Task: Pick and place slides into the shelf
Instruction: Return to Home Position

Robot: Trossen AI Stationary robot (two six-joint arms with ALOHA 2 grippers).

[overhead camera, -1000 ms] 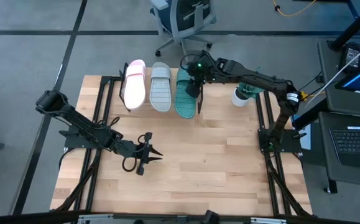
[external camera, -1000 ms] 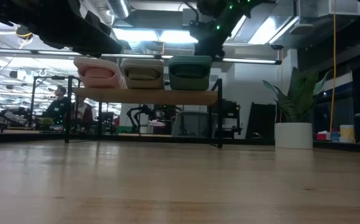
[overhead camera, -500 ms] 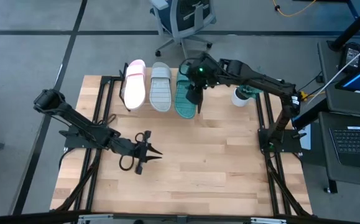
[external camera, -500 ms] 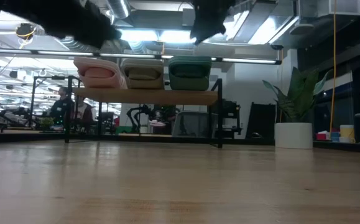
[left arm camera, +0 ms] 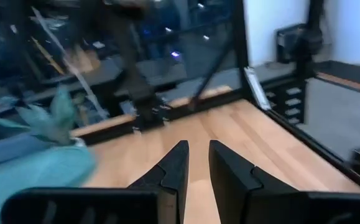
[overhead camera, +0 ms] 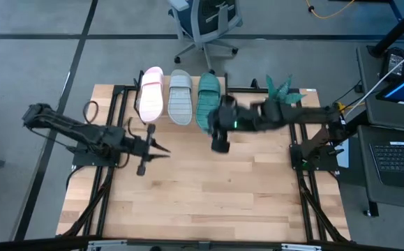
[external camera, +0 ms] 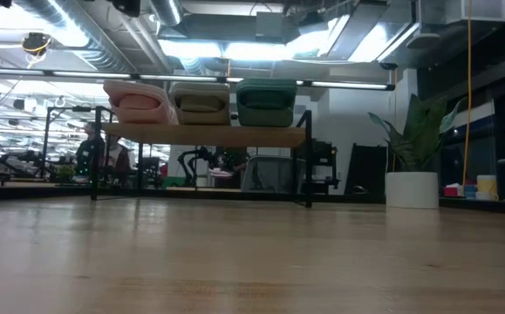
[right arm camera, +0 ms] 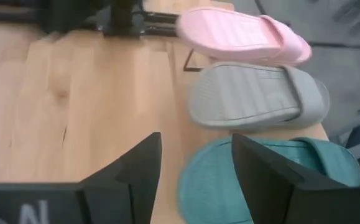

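Office chair (overhead camera: 205, 21) beyond wooden tabletop (overhead camera: 208, 195), potted plant (external camera: 413, 148) (white pot), keyboard (overhead camera: 397, 157)

At 12 o'clock on the table, the pale pink rubber slide (right arm camera: 242, 34), the grey rubber slide (right arm camera: 254, 102) and the teal green rubber slide (right arm camera: 229, 180) show matt, finely ribbed soles. The low shelf (external camera: 204, 135) has a smooth light wooden plank on thin black metal legs. The large wooden tabletop (overhead camera: 208, 188) is satin-smooth, its grain visible. The right gripper (right arm camera: 195, 137) has matt black fingers (right arm camera: 136, 168).
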